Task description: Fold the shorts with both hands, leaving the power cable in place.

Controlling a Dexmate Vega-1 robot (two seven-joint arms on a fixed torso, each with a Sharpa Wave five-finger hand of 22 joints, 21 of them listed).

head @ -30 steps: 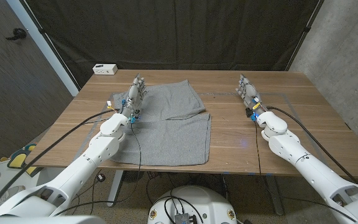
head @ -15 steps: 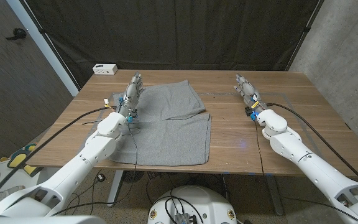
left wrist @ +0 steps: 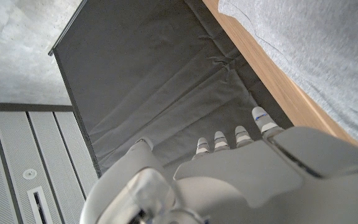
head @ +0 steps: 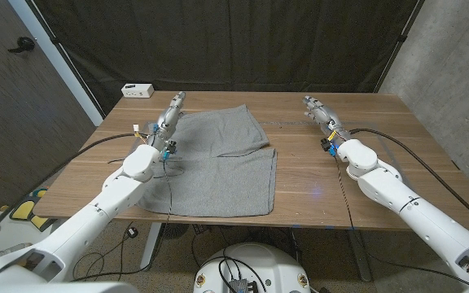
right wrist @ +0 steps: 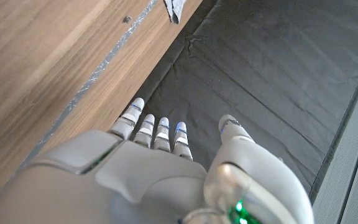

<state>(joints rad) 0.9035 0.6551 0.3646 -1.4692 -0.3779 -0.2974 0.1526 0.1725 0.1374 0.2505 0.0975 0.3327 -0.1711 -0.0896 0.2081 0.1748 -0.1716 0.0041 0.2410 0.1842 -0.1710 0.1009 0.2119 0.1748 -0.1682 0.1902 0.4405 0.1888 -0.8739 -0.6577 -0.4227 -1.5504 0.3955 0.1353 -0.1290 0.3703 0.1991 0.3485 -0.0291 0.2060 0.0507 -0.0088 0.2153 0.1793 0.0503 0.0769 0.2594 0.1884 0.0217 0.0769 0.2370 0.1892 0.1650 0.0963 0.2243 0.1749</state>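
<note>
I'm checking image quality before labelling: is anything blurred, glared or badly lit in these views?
Head view: evenly lit and sharp, a faint bright spot on the table near the shorts, wide-angle bending at the edges. Left wrist view: the left hand is close and soft, the curtain dim. Right wrist view: the right hand is slightly soft, wood grain clear.

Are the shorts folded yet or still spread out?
Spread out: the shorts lie flat on the table, both legs showing, no fold visible.
</note>
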